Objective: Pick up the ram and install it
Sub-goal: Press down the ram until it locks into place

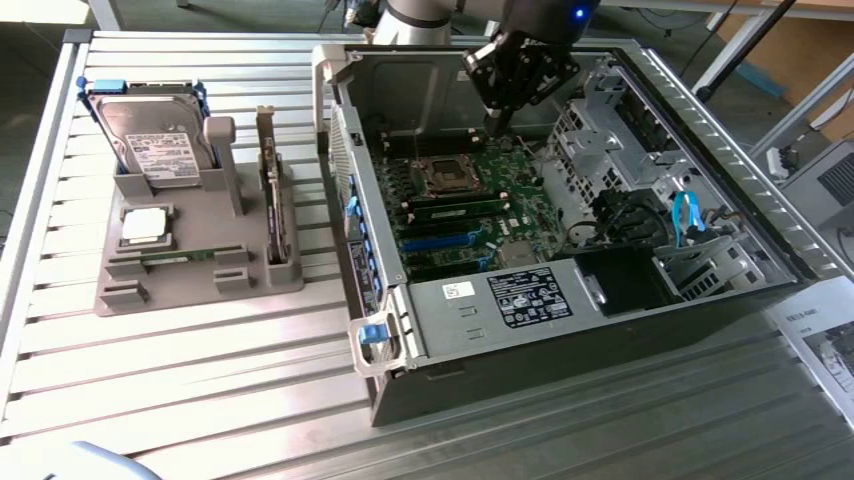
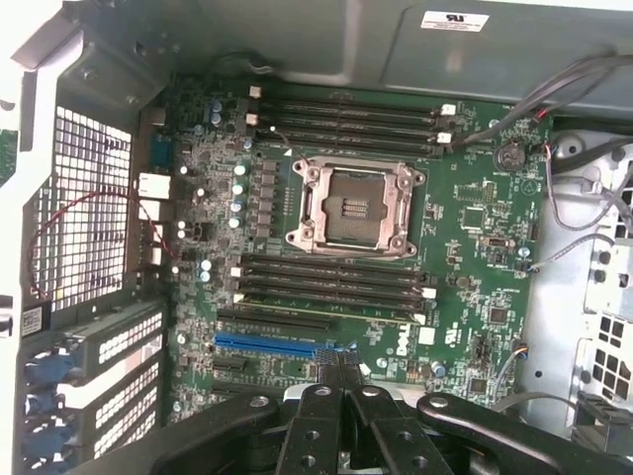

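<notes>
Long, thin green ram stick (image 1: 454, 212) (image 2: 331, 315) stands edge-up in a black motherboard slot; my black gripper (image 1: 497, 125) (image 2: 336, 371) hovers nearby, fingers together, empty.

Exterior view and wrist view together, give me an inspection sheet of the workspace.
Surface: slatted metal table carrying a grey holder and an open computer case.
Job's things: ram standing edge-up in the holder; motherboard exposed.
Clutter: hard drive and expansion card upright in the holder.
Grippers: gripper shut, nothing seen in it, above the motherboard inside the case.
Cables: blue cable and red wire in the case.
Surroundings: paper sheet at the exterior view's right.
</notes>
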